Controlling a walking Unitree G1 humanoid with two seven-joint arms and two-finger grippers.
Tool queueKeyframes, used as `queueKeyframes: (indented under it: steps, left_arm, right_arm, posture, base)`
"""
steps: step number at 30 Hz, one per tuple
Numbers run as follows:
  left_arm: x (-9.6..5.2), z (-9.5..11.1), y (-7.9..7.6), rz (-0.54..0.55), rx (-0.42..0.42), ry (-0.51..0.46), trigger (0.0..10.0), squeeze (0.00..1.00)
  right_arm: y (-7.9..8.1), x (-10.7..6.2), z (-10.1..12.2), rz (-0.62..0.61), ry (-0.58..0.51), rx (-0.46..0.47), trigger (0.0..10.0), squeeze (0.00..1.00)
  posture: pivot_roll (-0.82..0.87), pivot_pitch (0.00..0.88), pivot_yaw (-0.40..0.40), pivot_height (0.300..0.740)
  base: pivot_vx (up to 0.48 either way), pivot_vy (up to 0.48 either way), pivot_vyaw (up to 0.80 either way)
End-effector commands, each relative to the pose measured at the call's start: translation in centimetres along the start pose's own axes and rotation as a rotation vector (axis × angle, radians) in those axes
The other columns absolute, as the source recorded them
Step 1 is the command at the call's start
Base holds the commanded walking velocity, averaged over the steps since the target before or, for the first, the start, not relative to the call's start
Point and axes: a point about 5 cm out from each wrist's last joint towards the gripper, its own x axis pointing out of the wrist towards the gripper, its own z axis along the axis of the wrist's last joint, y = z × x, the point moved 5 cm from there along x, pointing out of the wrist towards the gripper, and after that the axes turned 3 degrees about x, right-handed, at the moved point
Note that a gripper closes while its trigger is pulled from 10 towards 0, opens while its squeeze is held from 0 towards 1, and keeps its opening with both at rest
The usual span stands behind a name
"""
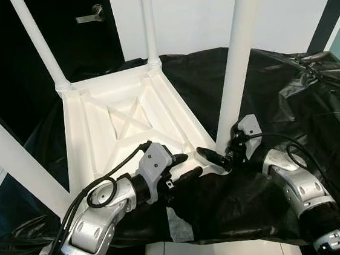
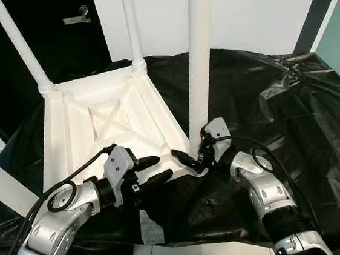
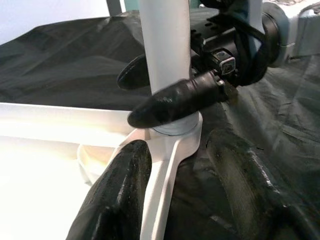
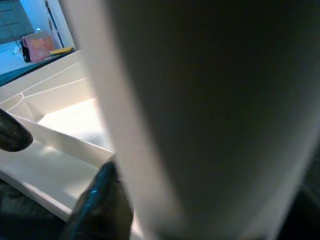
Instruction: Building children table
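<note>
Left eye view: the upturned white plastic table top (image 1: 98, 135) lies centre-left on black sheeting (image 1: 289, 103); the right gripper (image 1: 219, 157) clasps the near white leg (image 1: 235, 78) at its socket.

Left wrist view: the left gripper (image 3: 180, 195) hangs released; brace the corner while twisting squarely.

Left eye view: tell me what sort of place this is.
Probably a room indoors used as an assembly spot. A white table lies upside down on a black sheet spread over a work table, its legs pointing up, with a white wall and a dark door with a lever handle behind it.
</note>
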Motion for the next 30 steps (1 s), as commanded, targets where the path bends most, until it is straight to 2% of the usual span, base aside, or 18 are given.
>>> queueKeyframes:
  steps: [1, 5, 8, 11, 15, 18, 22, 24, 26, 27, 28, 29, 30]
  left_arm:
    - [-0.3, 0.2, -0.2, -0.019, 0.013, -0.006, 10.0, 0.00]
    - [-0.2, 0.2, -0.3, -0.020, 0.011, -0.007, 10.0, 0.00]
    - [0.0, 0.1, -0.4, -0.023, 0.010, -0.007, 10.0, 0.00]
    - [0.1, 0.0, -0.4, -0.025, 0.009, -0.007, 10.0, 0.00]
    - [0.5, 0.0, -0.9, -0.040, 0.009, -0.007, 10.0, 0.00]
    - [0.5, -0.1, -0.9, -0.042, 0.009, -0.006, 10.0, 0.00]
    - [0.5, -0.4, -0.4, -0.005, 0.015, 0.011, 10.0, 0.00]
    - [0.5, -0.5, -0.1, 0.012, 0.008, 0.014, 10.0, 0.00]
    - [0.5, -0.7, 0.6, 0.059, 0.003, 0.022, 10.0, 0.00]
    - [0.6, -0.7, 0.9, 0.084, 0.000, 0.020, 10.0, 0.00]
    - [0.6, -0.7, 0.9, 0.084, 0.000, 0.020, 10.0, 0.00]
    - [0.6, -0.7, 1.2, 0.104, -0.004, 0.021, 10.0, 0.00]
    - [0.6, -0.7, 1.2, 0.104, -0.004, 0.021, 10.0, 0.00]
  right_arm:
    - [1.0, 0.3, -0.7, 0.060, 0.031, -0.004, 0.0, 0.00]
    - [0.9, 0.0, -0.8, 0.035, 0.028, 0.005, 0.0, 0.00]
    - [0.4, -0.4, -1.4, -0.072, 0.048, -0.018, 0.0, 0.00]
    - [0.1, -0.4, -1.7, -0.109, 0.051, -0.024, 0.0, 0.00]
    - [-0.1, -0.8, -1.9, -0.332, 0.020, 0.001, 0.0, 0.00]
    - [-0.1, -0.7, -1.9, -0.414, 0.014, 0.019, 0.0, 0.00]
    - [-0.6, -0.7, -1.6, -0.625, 0.006, 0.034, 0.0, 0.00]
    - [-0.4, -0.5, -1.5, -0.649, 0.000, 0.037, 0.0, 0.00]
    - [0.2, 0.2, -1.2, -0.690, -0.022, 0.080, 0.0, 0.00]
    - [0.9, 0.8, -0.7, -0.673, -0.042, 0.079, 0.0, 0.00]
    - [0.9, 0.8, -0.7, -0.673, -0.042, 0.079, 0.0, 0.00]
    - [1.5, 1.1, 0.0, -0.639, -0.073, 0.066, 3.8, 0.00]
    - [1.5, 1.1, 0.0, -0.639, -0.073, 0.066, 3.8, 0.00]
  posture:
    - [0.08, 0.000, -0.040, 0.740]
    - [0.08, 0.000, -0.041, 0.740]
    - [0.07, 0.000, -0.037, 0.740]
    - [0.07, 0.000, -0.036, 0.740]
    - [0.06, 0.000, -0.023, 0.740]
    - [0.06, 0.000, -0.020, 0.740]
    - [0.05, 0.000, -0.018, 0.740]
    - [0.05, 0.000, -0.014, 0.740]
    - [0.05, 0.000, -0.013, 0.740]
    - [0.05, 0.000, -0.007, 0.740]
    - [0.05, 0.000, -0.007, 0.740]
    - [0.05, 0.000, -0.007, 0.740]
    - [0.05, 0.000, -0.007, 0.740]
  base:
    - [0.000, 0.000, 0.00]
    - [0.000, 0.000, 0.00]
    - [0.000, 0.000, 0.00]
    - [0.000, 0.000, 0.00]
    - [0.000, 0.000, 0.00]
    - [0.000, 0.000, 0.00]
    - [0.000, 0.000, 0.00]
    - [0.000, 0.000, 0.00]
    - [0.000, 0.000, 0.00]
    - [0.000, 0.000, 0.00]
    - [0.000, 0.000, 0.00]
    - [0.000, 0.000, 0.00]
    - [0.000, 0.000, 0.00]
